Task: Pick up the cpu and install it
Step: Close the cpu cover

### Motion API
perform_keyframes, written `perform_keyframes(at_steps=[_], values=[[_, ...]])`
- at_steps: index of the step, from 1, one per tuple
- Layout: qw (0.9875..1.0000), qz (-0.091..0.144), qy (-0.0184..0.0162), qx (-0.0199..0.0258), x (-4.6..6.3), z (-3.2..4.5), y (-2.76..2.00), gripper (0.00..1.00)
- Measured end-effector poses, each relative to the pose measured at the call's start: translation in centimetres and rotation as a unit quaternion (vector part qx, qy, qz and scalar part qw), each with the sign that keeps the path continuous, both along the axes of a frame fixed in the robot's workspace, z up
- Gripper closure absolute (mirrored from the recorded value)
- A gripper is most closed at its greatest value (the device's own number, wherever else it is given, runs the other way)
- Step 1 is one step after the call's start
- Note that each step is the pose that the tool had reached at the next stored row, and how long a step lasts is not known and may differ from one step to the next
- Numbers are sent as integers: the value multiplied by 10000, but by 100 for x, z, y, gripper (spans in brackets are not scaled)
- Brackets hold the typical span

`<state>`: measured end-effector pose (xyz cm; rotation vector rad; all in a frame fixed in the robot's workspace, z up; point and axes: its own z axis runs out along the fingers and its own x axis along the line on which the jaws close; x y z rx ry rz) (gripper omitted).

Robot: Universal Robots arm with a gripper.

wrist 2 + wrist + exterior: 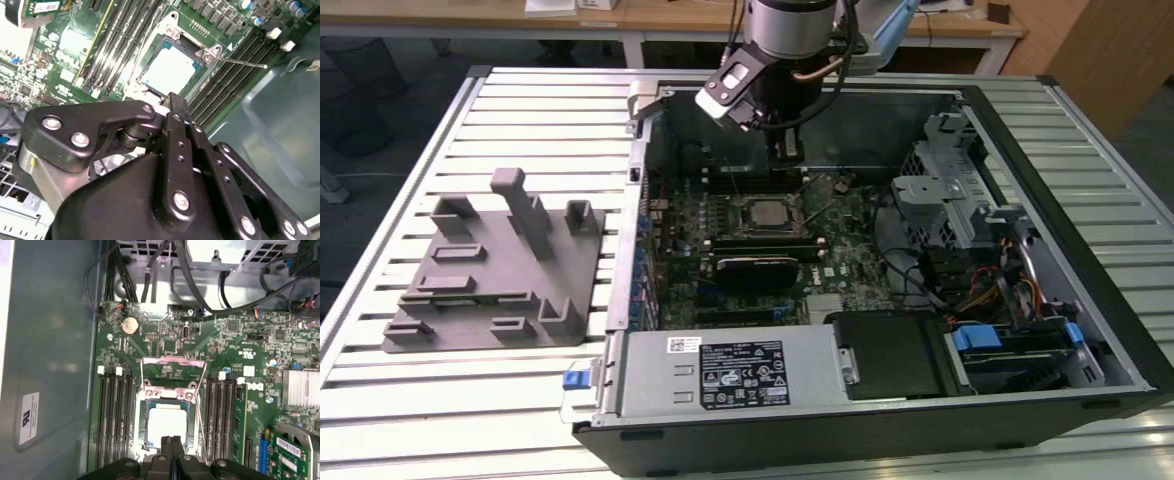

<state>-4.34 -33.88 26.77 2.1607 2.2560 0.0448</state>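
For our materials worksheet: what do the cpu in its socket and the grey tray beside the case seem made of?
The cpu: pale silvery top with soft sheen, likely metal. The grey tray: uniform dull grey, moulded posts, probably plastic.

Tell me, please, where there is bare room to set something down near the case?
The slatted table is bare on the exterior view's left, on the far and near sides of the grey tray. Inside the case it is crowded: the gripper hangs close to the cpu, with cables nearby.
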Motion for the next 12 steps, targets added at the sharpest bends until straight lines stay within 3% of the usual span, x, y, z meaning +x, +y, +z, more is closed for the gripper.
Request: perform_keyframes(at_steps=[6,12], values=[[10000,-8,2,1,13,0,-78,89],[10000,-8,26,1,228,0,-79,89]])
